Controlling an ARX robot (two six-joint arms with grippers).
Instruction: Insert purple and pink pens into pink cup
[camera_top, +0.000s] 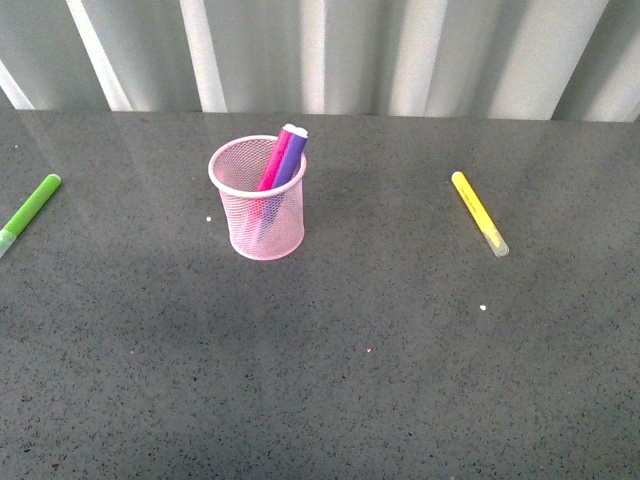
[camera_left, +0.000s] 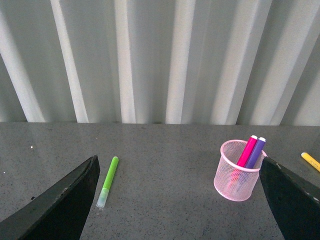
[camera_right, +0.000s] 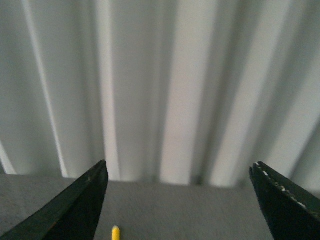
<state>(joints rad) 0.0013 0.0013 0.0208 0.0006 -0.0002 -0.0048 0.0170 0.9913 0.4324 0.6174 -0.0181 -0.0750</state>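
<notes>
The pink cup (camera_top: 258, 214) stands upright on the dark table, left of centre in the front view. The pink pen (camera_top: 274, 163) and the purple pen (camera_top: 291, 158) both stand inside it, leaning to the right, caps up above the rim. The left wrist view shows the cup (camera_left: 234, 176) with the pink pen (camera_left: 247, 150) and purple pen (camera_left: 256, 151) in it. My left gripper (camera_left: 181, 197) is open and empty, well back from the cup. My right gripper (camera_right: 180, 200) is open and empty, facing the back wall. Neither arm shows in the front view.
A green pen (camera_top: 29, 211) lies at the table's far left; it also shows in the left wrist view (camera_left: 108, 181). A yellow pen (camera_top: 478, 212) lies to the right of the cup; its tip shows in the right wrist view (camera_right: 115, 233). A corrugated grey wall (camera_top: 320, 50) backs the table.
</notes>
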